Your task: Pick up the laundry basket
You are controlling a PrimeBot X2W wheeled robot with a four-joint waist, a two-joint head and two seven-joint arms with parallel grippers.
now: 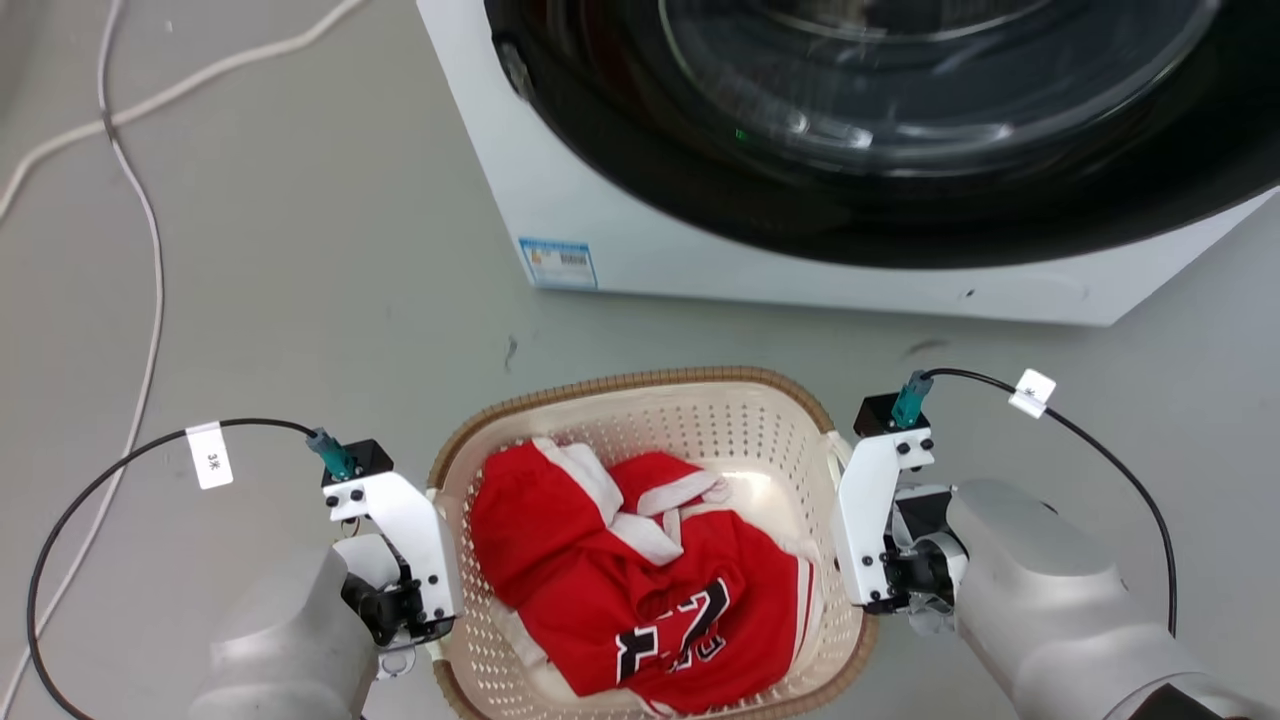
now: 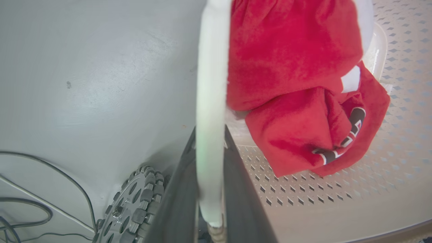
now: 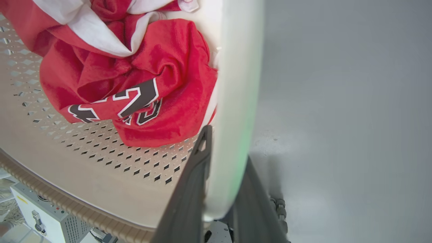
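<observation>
The left claw [image 2: 209, 141] and the right claw [image 3: 226, 148] each pinch a white handle [image 2: 209, 67] of the laundry basket [image 1: 700, 400], one per side, so it will not tip. It is over the floor [image 1: 300, 250] by the washing machine [image 1: 700, 260], red shirt [image 1: 640, 580] inside.

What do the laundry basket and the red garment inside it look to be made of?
Laundry basket: probably moulded plastic, matte cream, with regular punched holes; brown rim seemingly moulded to mimic weave. Red garment: soft fabric, maybe fleecy knit, crumpled with fuzzy nap.
</observation>
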